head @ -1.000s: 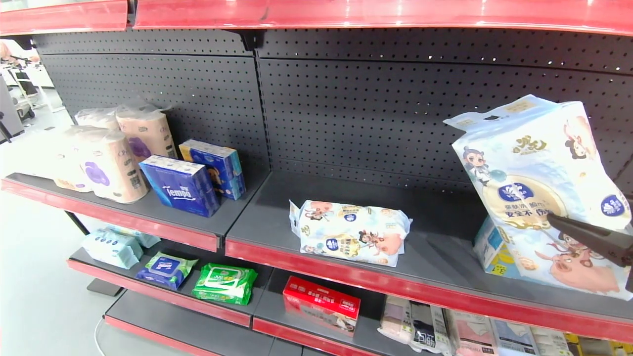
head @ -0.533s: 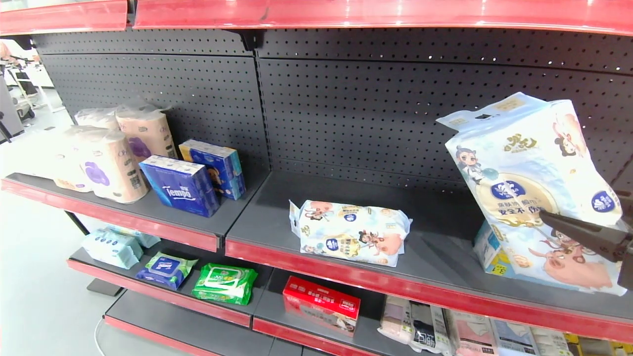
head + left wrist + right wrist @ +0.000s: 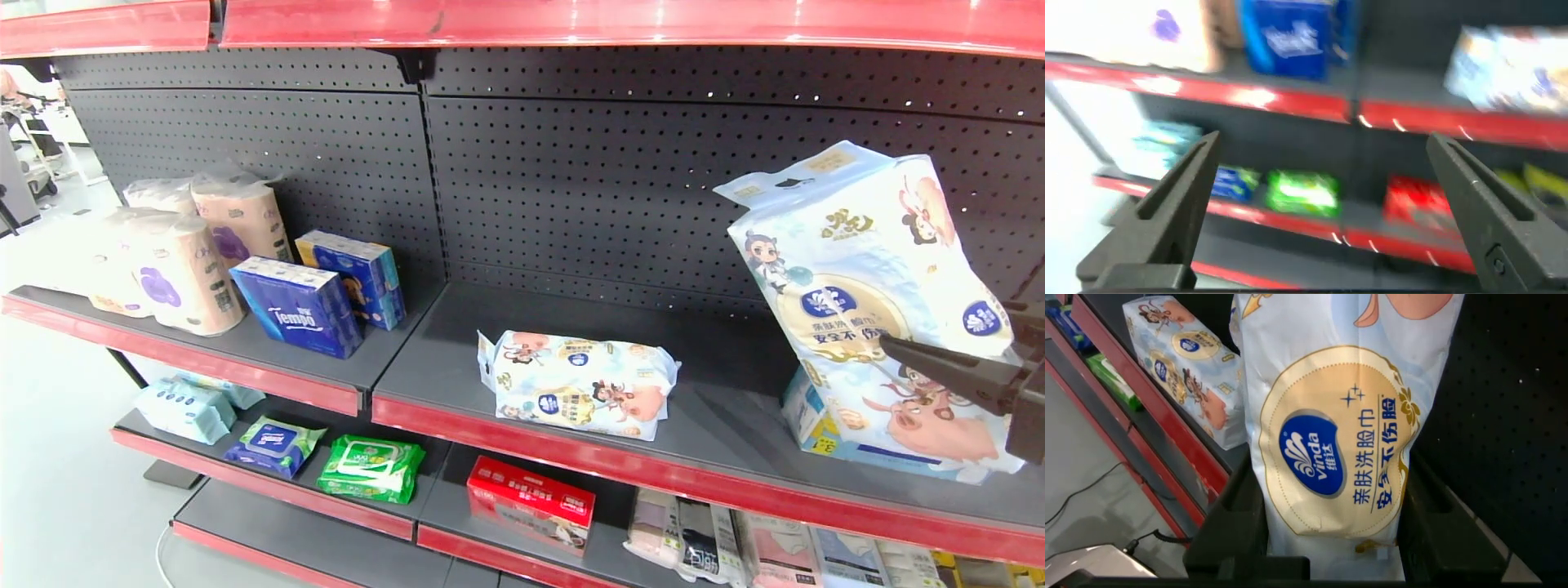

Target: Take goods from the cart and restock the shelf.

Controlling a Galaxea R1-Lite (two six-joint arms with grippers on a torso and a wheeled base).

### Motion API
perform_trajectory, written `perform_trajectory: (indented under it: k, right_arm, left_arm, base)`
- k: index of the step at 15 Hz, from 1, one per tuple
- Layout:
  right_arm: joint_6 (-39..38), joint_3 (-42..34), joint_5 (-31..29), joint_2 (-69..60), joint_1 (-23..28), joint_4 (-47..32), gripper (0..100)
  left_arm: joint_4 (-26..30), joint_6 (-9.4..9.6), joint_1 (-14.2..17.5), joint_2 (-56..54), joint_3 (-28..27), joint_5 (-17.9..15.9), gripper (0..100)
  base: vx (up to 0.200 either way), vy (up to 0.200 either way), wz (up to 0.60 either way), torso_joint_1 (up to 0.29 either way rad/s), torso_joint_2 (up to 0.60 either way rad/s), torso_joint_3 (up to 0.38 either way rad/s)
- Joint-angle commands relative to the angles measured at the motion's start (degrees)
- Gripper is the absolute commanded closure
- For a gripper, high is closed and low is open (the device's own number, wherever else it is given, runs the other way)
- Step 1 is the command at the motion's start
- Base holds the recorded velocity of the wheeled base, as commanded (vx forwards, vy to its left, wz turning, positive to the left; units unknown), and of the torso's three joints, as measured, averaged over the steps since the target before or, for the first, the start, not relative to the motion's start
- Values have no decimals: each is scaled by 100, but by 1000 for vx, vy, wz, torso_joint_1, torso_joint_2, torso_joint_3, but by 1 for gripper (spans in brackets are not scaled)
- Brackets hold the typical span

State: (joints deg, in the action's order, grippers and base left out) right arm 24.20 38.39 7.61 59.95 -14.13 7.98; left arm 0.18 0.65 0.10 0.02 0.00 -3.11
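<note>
Right gripper (image 3: 1331, 535) clamped across tall pale-blue cartoon-printed plastic tissue pack (image 3: 865, 302), right of frame; pack tilted over dark grey, red-edged shelf deck (image 3: 718, 425), likely mid-placement, base contact unclear; left gripper (image 3: 1331, 188) spread wide, empty.

The head camera looks forward and down on the shelf (image 3: 735, 425) from some way back. The right wrist camera sits close against the tall tissue pack (image 3: 857, 286) at the head view's 3 o'clock. The left wrist camera, farther off, faces the lower tiers and shares the green wipes (image 3: 371, 467) with the head view.
</note>
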Motion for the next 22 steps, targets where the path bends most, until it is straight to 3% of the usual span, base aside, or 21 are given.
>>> perform_trajectory:
  k: [1,5,10,22]
  right_arm:
    - [-3,125,4,166,-2,1,100]
    - [50,266,30,491,-64,-7,100]
    - [59,582,30,1467,-617,239,100]
    - [50,837,-31,2662,-573,1038,100]
  left_arm:
    - [-45,-205,-1,-2,0,161,0]
    - [-45,-117,-1,-2,0,153,0]
    - [-36,-117,-1,-2,0,153,0]
    - [-45,-109,-1,-2,0,153,0]
  base:
    - [0,0,0,0,0,0]
    - [0,0,0,0,0,0]
    - [0,0,0,0,0,0]
    - [0,0,0,0,0,0]
